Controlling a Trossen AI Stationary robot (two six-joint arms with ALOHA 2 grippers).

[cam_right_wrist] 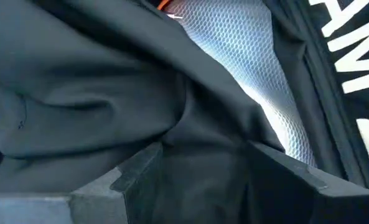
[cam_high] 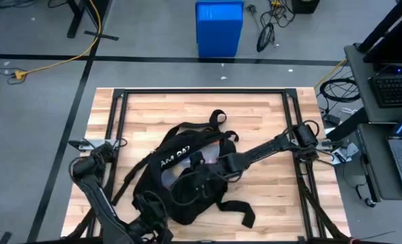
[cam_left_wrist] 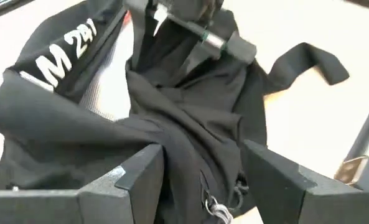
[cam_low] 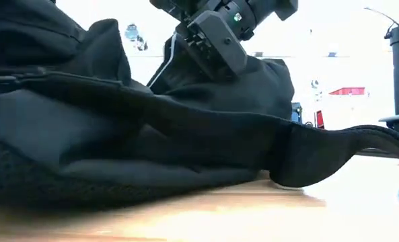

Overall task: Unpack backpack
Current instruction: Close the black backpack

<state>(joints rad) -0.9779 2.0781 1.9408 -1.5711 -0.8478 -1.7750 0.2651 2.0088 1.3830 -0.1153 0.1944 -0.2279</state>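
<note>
1. Nearest the front edge of the pale wooden slatted table (cam_high: 268,122), the left gripper (cam_left_wrist: 203,168) hangs over the near end of the large black soft fabric backpack with white lettering (cam_high: 187,173). Its jaws are spread apart, with a fold of black cloth bunched between them but not clamped. If they close here, I judge they would catch only loose outer fabric and drag the whole bag rather than open it.
2. The backpack lies flat in the middle of the table, its mouth gaping slightly, a pale mesh lining (cam_right_wrist: 240,56) and a sliver of something orange (cam_right_wrist: 165,5) showing inside. Nothing has been taken out yet that I can see.
3. The right gripper (cam_high: 211,169) reaches in from the right and pushes down into the bag's opening. Its own wrist view shows the fingers parted and empty, cloth pressed close against them. The risk here is snagging the mesh lining or a fold, so that a pull lifts the bag instead of its contents.
4. A loose black strap (cam_high: 241,210) trails near the front and another loops at the far side (cam_high: 217,118); either could tangle round an arm.
5. Count: one backpack, two grippers, one table, at least two dangling straps.
6. Farthest off, a blue plastic bin (cam_high: 219,27) stands on the floor.
</note>
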